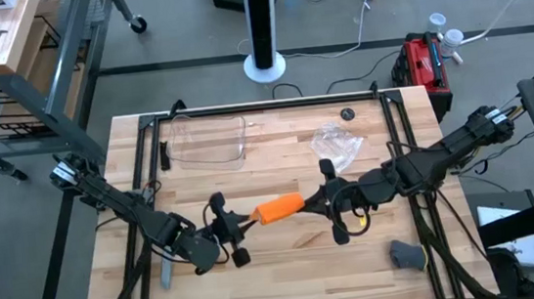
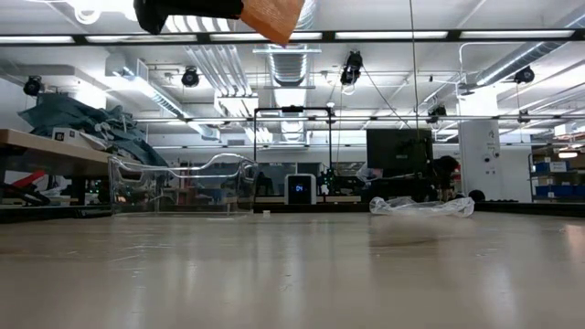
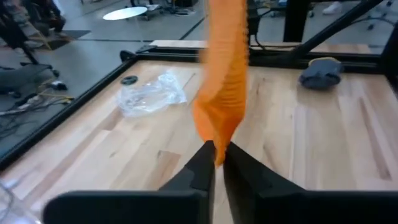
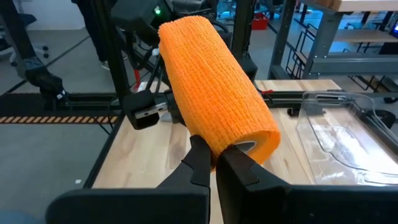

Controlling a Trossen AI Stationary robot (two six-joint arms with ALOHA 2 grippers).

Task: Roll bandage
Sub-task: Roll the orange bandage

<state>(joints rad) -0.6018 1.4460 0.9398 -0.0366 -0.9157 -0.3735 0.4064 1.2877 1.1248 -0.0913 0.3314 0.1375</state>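
Observation:
The orange bandage (image 1: 280, 208) is a stubby roll held in the air over the middle of the table, between my two grippers. My left gripper (image 1: 245, 220) is shut on its left end, and my right gripper (image 1: 308, 202) is shut on its right end. The left wrist view shows the bandage (image 3: 225, 81) as a flattened band stretching away from the fingers. In the right wrist view it is a thick ribbed roll (image 4: 214, 87) with a hollow core. Only its orange corner (image 2: 271, 16) shows at the top of the low view, well above the table. My left gripper pinches the bandage's narrowed left end (image 3: 216, 144) between its two fingertips, coming level from the table's left. The bandage runs on away from the fingers, clear of the table. My right gripper pinches the rim of the roll's right end (image 4: 219, 149) beside the hollow core, coming level from the table's right. The roll sticks out beyond the fingers, lifted clear.
A clear plastic container (image 1: 209, 140) stands at the far left, with crinkled clear wrap (image 1: 335, 145) and a small black disc (image 1: 347, 114) at the far right. A grey bar (image 1: 165, 272) lies near the left front, and a grey lump (image 1: 407, 253) lies near the right front.

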